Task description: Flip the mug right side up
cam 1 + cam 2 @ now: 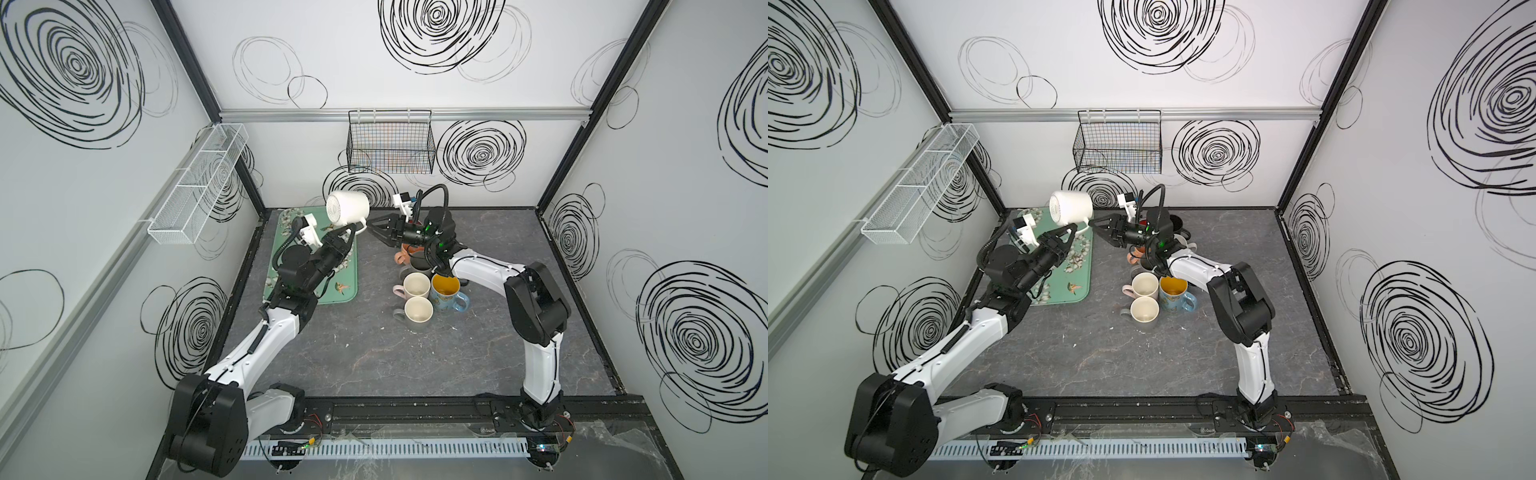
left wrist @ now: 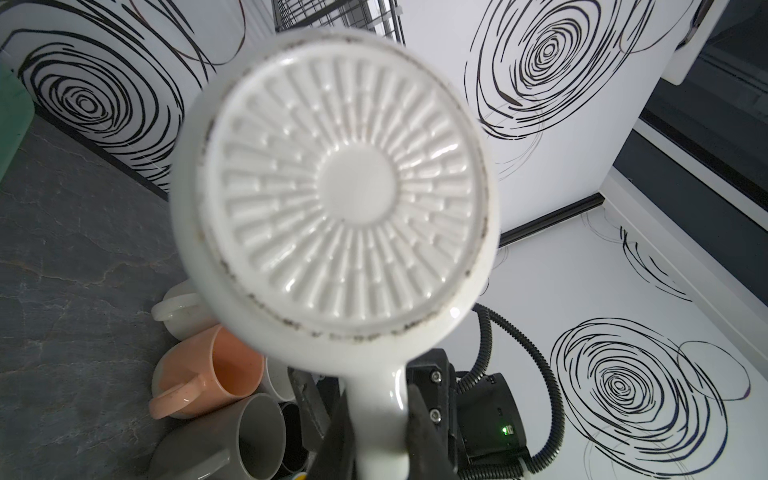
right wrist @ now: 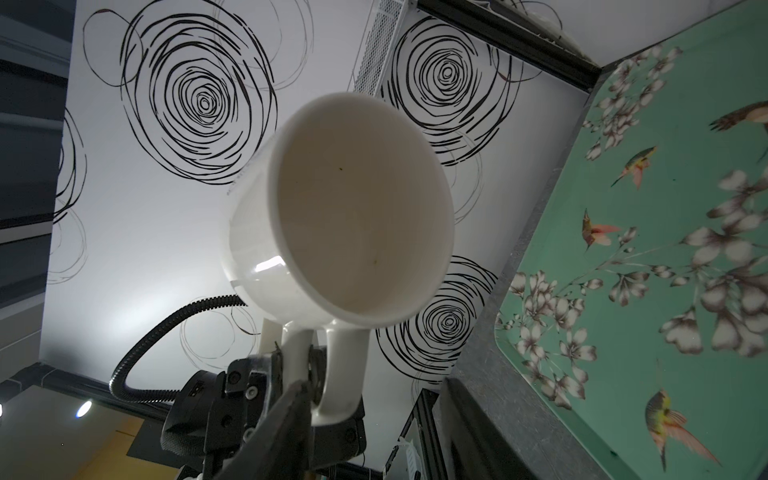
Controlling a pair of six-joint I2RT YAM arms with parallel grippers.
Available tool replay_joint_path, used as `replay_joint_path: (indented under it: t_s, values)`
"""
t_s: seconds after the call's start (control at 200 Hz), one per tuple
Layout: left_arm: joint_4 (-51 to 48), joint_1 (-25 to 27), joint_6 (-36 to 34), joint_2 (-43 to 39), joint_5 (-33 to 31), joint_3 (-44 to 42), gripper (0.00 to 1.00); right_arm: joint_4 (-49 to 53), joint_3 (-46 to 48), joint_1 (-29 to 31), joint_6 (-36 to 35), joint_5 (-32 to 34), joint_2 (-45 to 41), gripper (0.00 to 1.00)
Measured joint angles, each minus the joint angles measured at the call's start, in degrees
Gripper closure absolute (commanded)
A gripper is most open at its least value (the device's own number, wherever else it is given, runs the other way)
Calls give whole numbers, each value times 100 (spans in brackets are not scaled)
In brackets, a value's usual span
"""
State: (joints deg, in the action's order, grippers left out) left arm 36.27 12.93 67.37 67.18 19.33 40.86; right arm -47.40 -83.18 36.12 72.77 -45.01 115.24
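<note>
White mug [image 1: 348, 209] sideways, clamped in left gripper [image 1: 356, 227].

There is one white mug [image 1: 348, 208], at least six clustered mugs [image 1: 417, 285], one green tray [image 1: 351, 266], one black basket [image 1: 390, 143] and one white basket [image 1: 199, 183].

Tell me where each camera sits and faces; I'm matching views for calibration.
Both top views: high in front, looking down; left pincer holds white mug, right pincer close by.
Left wrist: faces the mug's ribbed base, peach mug beyond; own fingers clamp the handle.
Right wrist: faces the mug's mouth, tray beside; own finger shows.
Shared: the mug.
</note>
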Motion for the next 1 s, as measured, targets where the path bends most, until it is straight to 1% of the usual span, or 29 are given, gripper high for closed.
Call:
replay_joint_path:
  t_s: [0.125,0.175,0.24,0.295,0.365,0.37,0.385,0.405,0.435,0.5,0.62,0.635,0.741,0.811,1.001]
  values:
    - [61,101,26,0,17,0,100,-282,-131,61,212,-44,98,48]
    - [98,129,42,2,17,-2,100,-348,-142,76,258,-68,122,51]
    - [142,153,66,4,15,0,100,-442,-168,92,334,-120,164,57]
    - [166,162,81,15,15,0,100,-542,-201,101,433,-157,210,67]
    - [151,162,96,31,0,0,100,-737,-240,107,623,-199,271,85]
    - [151,162,101,31,2,0,100,-728,-240,109,732,-188,278,86]
    - [151,155,61,33,4,0,100,-785,-245,111,695,-205,282,89]
    - [116,153,52,33,-26,0,100,-824,-256,114,903,-201,310,94]
    - [98,136,4,46,-37,-11,100,-970,-278,109,960,-212,321,100]
    - [179,142,-4,66,-24,-11,100,-1067,-282,96,1078,-227,321,100]
    - [197,142,-11,79,26,-11,100,-1134,-225,55,1043,-219,313,100]
    - [197,142,-15,83,35,-11,97,-1134,-219,46,1029,-219,310,100]
    - [155,142,-74,92,114,-11,87,-964,-164,20,754,-247,208,100]
    - [162,142,-138,92,203,-2,78,-691,-142,2,389,-275,61,100]
    - [162,175,-315,20,610,162,53,345,26,-46,-1126,-328,-614,100]
